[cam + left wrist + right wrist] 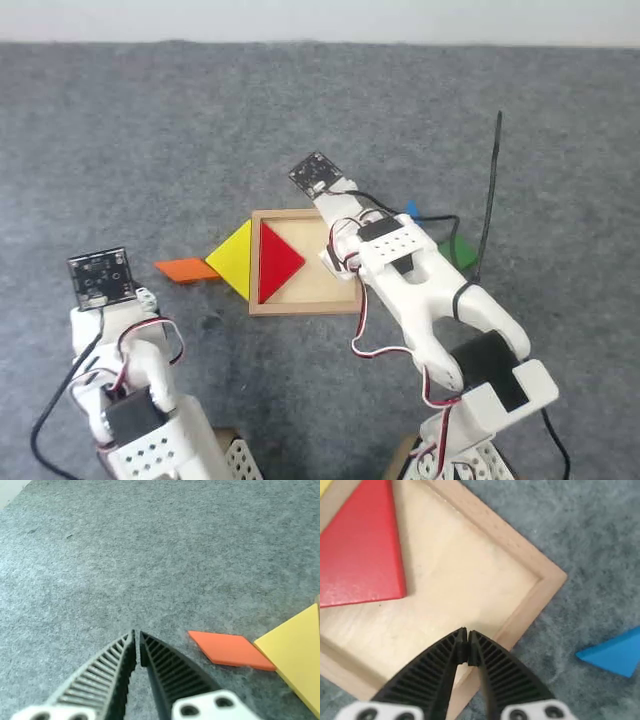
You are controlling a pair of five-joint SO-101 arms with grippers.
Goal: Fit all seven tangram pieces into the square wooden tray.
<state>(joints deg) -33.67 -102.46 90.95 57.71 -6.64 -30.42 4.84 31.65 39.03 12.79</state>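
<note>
Two white robot arms stand at the near edge of a grey felt-covered tabletop [150,130]. The square wooden tray [300,305] lies at the middle. A large red triangle [277,260] lies flat inside it against the left wall; the rest of the tray floor is bare wood.

A large yellow triangle [235,260] lies outside, its long edge along the tray's left rim; I cannot tell whether it rests on the rim. Just left of it, touching its point, lies an orange parallelogram [185,269].

The right arm stretches over the tray's right half. Its black right hand [468,642] is clenched, tips together with nothing between them, above the bare floor near a tray corner. A blue piece [617,652] lies on the felt just beyond that corner, and a green piece [460,250] peeks out to the right of the arm.

The left arm sits drawn back at near left. Its left hand [137,640] is also clenched and empty, over bare felt, near the orange parallelogram but apart from it.
</note>
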